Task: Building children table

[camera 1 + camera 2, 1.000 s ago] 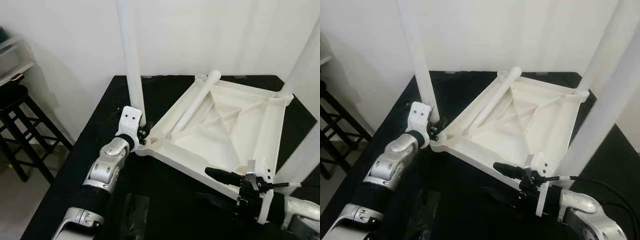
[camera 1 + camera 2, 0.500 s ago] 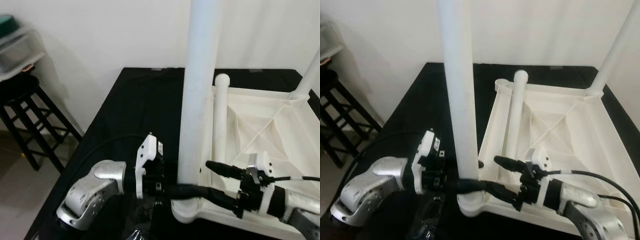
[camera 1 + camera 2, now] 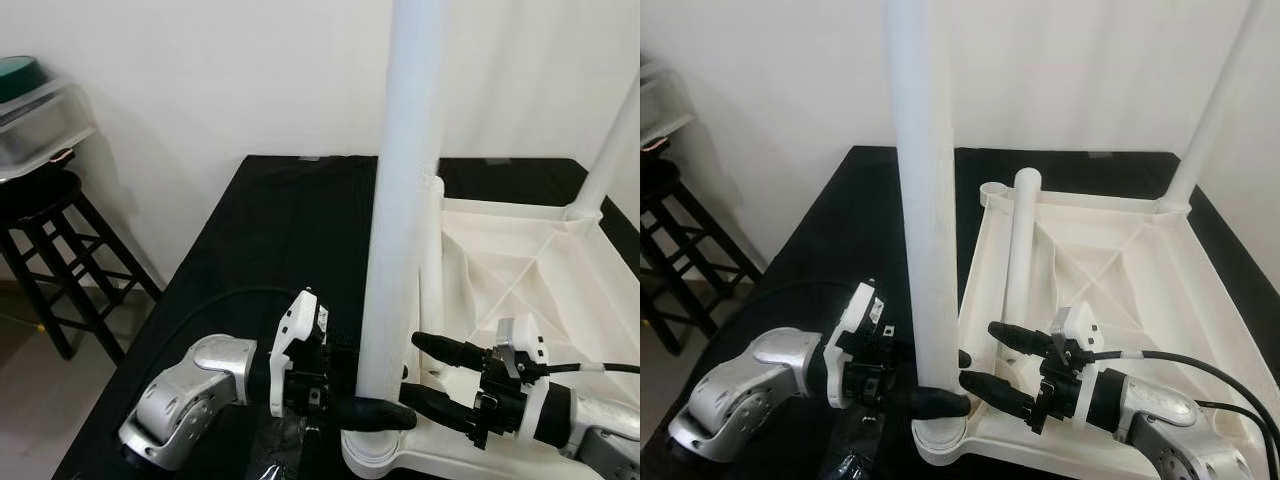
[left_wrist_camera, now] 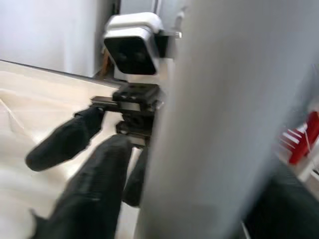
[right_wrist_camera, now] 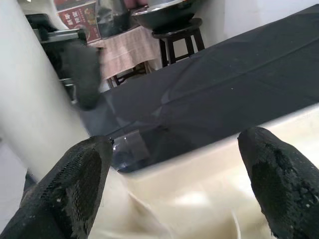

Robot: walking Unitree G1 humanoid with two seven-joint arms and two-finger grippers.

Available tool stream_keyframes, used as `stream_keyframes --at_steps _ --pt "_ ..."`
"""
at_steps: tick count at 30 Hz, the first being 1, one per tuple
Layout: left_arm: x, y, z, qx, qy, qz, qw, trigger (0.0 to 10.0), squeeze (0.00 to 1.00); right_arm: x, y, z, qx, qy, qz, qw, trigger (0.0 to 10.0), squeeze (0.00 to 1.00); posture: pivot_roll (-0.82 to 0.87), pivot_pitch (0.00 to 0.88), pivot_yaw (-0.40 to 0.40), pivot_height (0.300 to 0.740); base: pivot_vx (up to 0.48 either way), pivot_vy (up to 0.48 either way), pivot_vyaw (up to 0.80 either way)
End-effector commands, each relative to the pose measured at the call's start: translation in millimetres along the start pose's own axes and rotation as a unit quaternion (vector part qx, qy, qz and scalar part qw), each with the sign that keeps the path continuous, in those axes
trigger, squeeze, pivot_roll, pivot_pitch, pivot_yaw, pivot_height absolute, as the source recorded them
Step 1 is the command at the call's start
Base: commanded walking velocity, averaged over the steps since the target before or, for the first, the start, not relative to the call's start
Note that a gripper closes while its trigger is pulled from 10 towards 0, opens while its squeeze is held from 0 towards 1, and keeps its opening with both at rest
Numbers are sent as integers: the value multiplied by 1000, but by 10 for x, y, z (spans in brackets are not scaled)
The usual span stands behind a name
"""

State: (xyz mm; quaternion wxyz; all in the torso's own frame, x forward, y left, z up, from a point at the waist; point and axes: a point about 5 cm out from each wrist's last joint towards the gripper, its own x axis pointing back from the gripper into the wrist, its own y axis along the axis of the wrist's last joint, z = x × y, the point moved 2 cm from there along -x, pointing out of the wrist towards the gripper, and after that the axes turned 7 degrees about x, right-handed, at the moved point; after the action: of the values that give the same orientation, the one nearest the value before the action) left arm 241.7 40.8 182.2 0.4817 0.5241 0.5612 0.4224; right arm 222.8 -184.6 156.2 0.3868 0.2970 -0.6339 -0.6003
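A white children's table top [image 3: 520, 300] lies upside down on the black work table [image 3: 280, 240]. One white leg [image 3: 405, 200] stands upright in its near corner socket. My left gripper [image 3: 385, 395] is shut on this leg's base, one finger [image 4: 94, 189] on each side of it. My right gripper [image 3: 418, 368] hangs open just beside the leg, over the top's near rim, nothing between its fingers [image 5: 75, 184]. A loose leg [image 3: 1018, 250] lies inside the top. Another leg [image 3: 1210, 110] stands upright at the far right corner.
A black stool [image 3: 50, 250] stands on the floor to the left, below a clear plastic container [image 3: 35, 115]. A white wall runs behind the work table. Crumpled clear plastic [image 3: 280, 470] lies at the near edge, under my left arm.
The view has shifted. Since a second ago the held corner has swung round in front of me, bringing the leg beside my right gripper, which has stayed still.
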Motion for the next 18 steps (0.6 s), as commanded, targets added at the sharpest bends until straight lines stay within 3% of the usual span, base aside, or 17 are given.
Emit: stream_keyframes --at_steps 1,3,4,6,8,9,10,11,13,14,15,17,18 --pt "77 57 166 -16 62 -4 998 10000 1000 -15 -5 15 -5 3 0 1000 10000 0 -69 54 33 740 0 0 0" --pt "77 57 166 -16 62 -4 998 10000 1000 -15 -5 15 -5 3 0 1000 10000 0 -69 54 33 740 0 0 0" --pt "103 91 286 -27 107 -11 994 10000 1000 -16 -5 17 -5 3 0 1000 10000 0 -69 52 33 740 0 0 0" --pt "103 91 286 -27 107 -11 994 10000 1000 -16 -5 17 -5 3 0 1000 10000 0 -69 52 33 740 0 0 0" --pt "233 200 653 -60 250 -21 966 10000 1000 -18 -4 19 -5 3 1 1000 10000 0 -68 54 32 740 0 0 0" --pt "330 245 815 -75 318 -20 945 10000 996 -17 -5 19 -5 3 1 1000 10000 0 -66 54 30 740 0 0 0" --pt "330 245 815 -75 318 -20 945 10000 996 -17 -5 19 -5 3 1 1000 10000 0 -66 54 30 740 0 0 0" --pt "395 270 905 -85 358 -20 930 10000 996 -16 -6 19 -6 3 1 1000 10000 0 -66 54 30 740 0 0 0" --pt "395 270 905 -85 358 -20 930 10000 996 -16 -6 19 -6 3 1 1000 10000 0 -66 54 30 740 0 0 0" --pt "490 280 999 -93 405 -12 909 10000 0 -16 -7 19 -6 3 1 1000 10000 0 -67 54 30 740 0 0 0" --pt "490 280 999 -93 405 -12 909 10000 0 -16 -7 19 -6 3 1 1000 10000 0 -67 54 30 740 0 0 0" --pt "620 238 1114 -91 486 7 869 10000 0 -15 -12 20 -7 4 2 1000 10000 0 -64 50 30 740 0 0 0" --pt "620 238 1114 -91 486 7 869 10000 0 -15 -12 20 -7 4 2 1000 10000 0 -64 50 30 740 0 0 0"
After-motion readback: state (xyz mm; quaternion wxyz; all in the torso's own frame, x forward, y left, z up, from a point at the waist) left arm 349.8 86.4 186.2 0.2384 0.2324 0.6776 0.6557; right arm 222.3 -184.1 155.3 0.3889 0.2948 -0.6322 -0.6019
